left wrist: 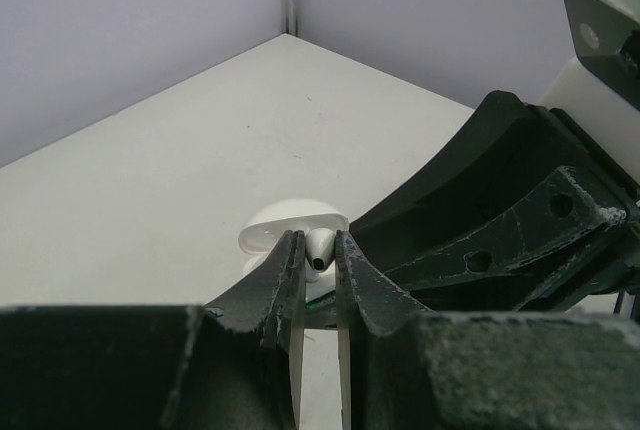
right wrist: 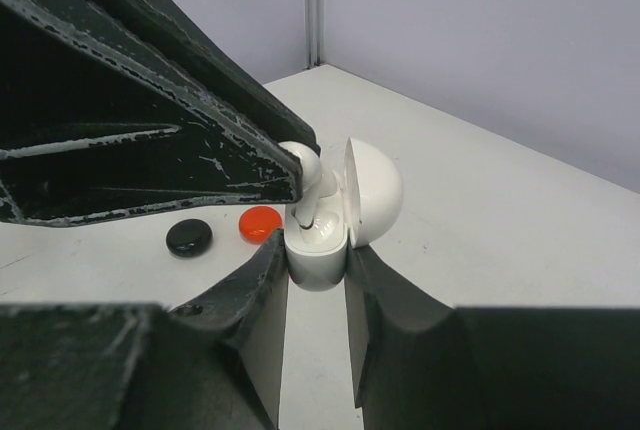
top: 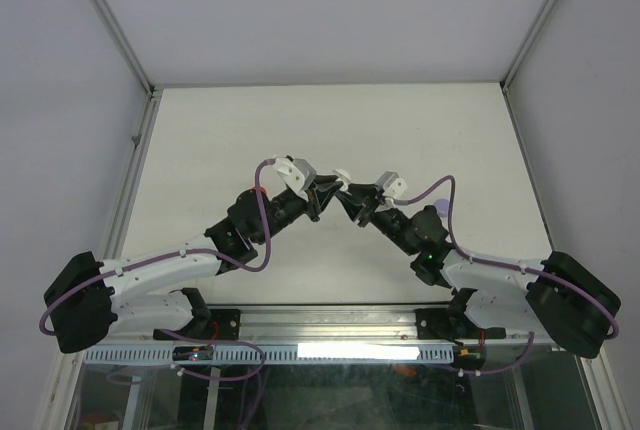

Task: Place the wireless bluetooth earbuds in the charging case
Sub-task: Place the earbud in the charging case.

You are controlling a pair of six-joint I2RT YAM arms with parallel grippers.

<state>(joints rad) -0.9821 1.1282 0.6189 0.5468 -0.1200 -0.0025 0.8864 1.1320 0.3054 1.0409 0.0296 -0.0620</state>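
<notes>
A white charging case (right wrist: pixel 318 268) sits clamped between the two black fingers of the right pincer (right wrist: pixel 316 255), which grasps its rounded base from both sides. Its domed lid (right wrist: pixel 375 190) stands hinged open to the right. A white earbud (right wrist: pixel 306 175) is above the open base, its stem pointing down into the hollow, its head above the rim. The left pincer (left wrist: pixel 319 238) is clenched on that earbud, its fingertips pinching the head from either side, and it reaches in from the upper left of the case. Behind the case, on the pale tabletop (right wrist: pixel 480 230), lie a small red rounded item (right wrist: pixel 261 221) and a black rounded item (right wrist: pixel 189 237), side by side but apart.
</notes>
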